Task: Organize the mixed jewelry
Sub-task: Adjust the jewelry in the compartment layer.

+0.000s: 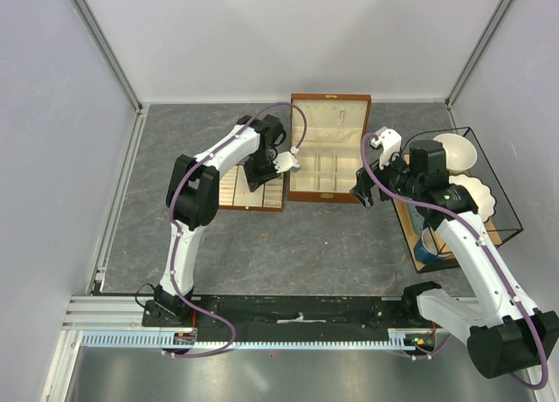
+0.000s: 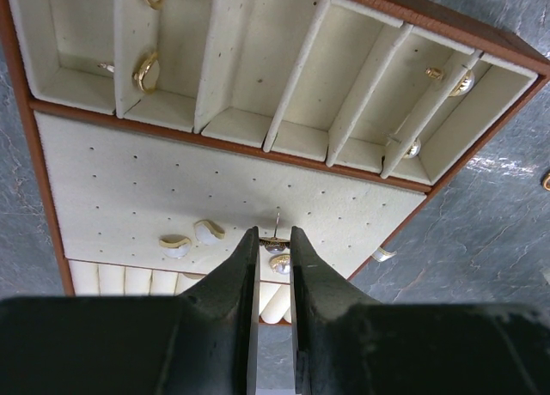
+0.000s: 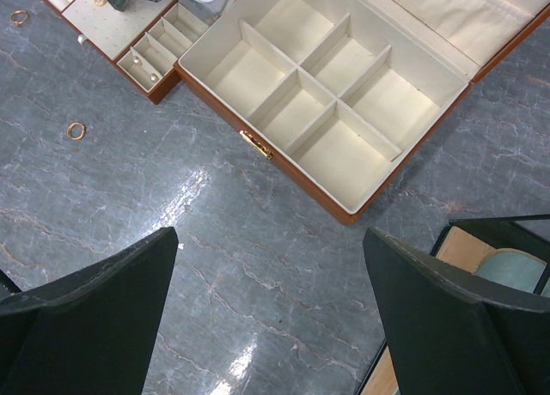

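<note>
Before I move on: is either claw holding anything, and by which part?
Left claw appears to pinch a tiny stud earring at its head, post sticking out; exact contact unclear. Right claw open, empty.

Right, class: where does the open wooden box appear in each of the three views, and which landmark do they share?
Top external: the wooden box sits at centre, lid open toward the far wall.
Left wrist: not in it.
Right wrist: the wooden box fills the upper middle, its compartments empty.
Shared landmark: the slotted tray, left of the box from above, filling the left wrist view, top left corner in the right wrist view.
</note>
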You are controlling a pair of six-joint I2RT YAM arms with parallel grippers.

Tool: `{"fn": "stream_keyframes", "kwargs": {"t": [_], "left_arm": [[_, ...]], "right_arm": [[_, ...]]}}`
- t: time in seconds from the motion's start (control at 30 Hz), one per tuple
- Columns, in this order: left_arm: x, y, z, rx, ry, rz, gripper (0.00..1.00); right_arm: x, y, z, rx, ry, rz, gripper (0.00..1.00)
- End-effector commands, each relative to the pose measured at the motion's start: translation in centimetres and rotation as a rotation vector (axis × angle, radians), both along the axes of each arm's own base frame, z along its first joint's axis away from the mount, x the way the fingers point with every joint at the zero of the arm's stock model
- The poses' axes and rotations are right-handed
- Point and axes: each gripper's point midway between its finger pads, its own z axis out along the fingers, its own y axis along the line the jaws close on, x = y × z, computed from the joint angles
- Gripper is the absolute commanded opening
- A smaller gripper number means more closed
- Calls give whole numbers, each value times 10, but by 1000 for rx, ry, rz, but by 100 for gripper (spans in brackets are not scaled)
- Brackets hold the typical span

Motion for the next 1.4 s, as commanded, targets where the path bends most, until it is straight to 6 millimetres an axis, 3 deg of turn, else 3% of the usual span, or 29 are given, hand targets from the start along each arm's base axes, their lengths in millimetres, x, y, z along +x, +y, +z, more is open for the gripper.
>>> {"fn": "stream_keyframes", "kwargs": {"t": [0.0,1.37], "left_arm": [[4,0,-8,1,0,-16,2],[8,1,-9,50,-10,-43,2]], "right_arm": [[0,0,4,4,-28,5,98],[1,0,4,4,-25,7,98]]}}
